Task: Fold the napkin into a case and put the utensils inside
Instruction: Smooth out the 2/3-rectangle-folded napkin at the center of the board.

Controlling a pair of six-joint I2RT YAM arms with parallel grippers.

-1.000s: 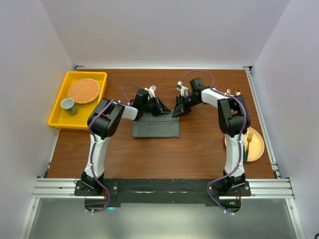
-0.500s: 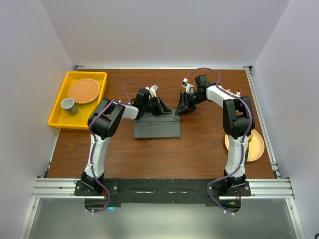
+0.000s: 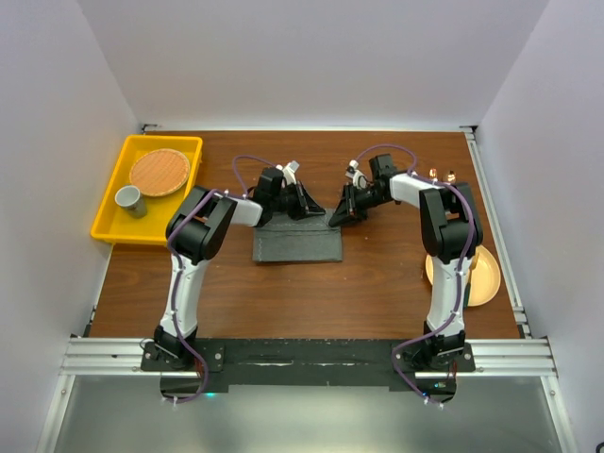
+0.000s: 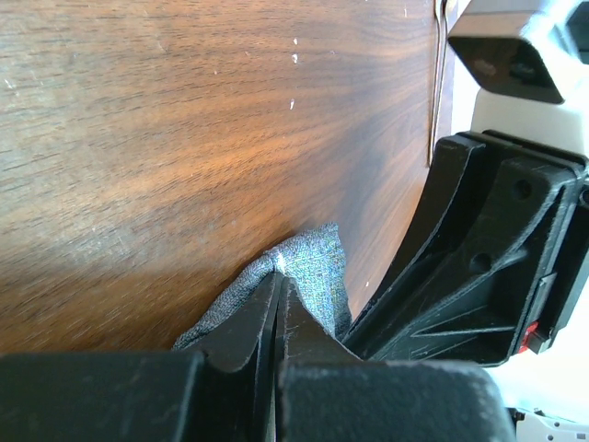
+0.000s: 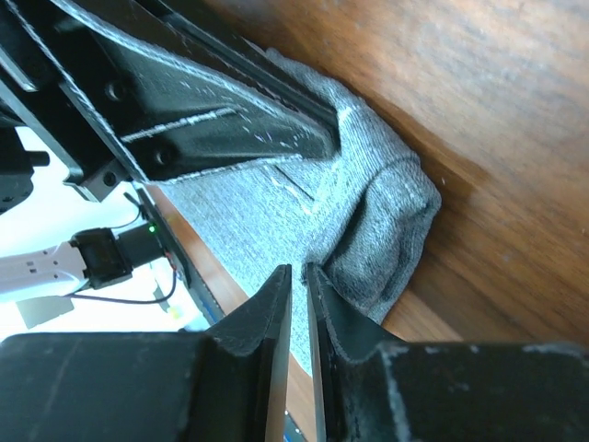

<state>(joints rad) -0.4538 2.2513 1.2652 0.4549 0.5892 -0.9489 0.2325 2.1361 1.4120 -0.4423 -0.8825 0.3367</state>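
Observation:
The dark grey napkin [image 3: 297, 244] lies folded into a rectangle at the table's middle. My left gripper [image 3: 308, 209] is low at its back edge, jaws shut on a pinched-up corner of the cloth [image 4: 313, 265]. My right gripper [image 3: 337, 218] faces it at the back right corner. Its jaws [image 5: 296, 269] stand nearly together, tips empty just beside the bunched fold of the napkin [image 5: 391, 226]. Two copper-coloured utensil tips [image 3: 433, 174] show behind the right arm; the remainder of the utensils is hidden.
A yellow-orange plate [image 3: 486, 274] sits at the right, half behind the right arm. At the back left a yellow tray [image 3: 107, 217] holds a round woven mat [image 3: 160, 172] and a grey cup [image 3: 128, 199]. The two grippers are almost touching.
My right gripper opened briefly, rose a little at the napkin's back right corner and closed again. The left gripper has stayed shut on the cloth.

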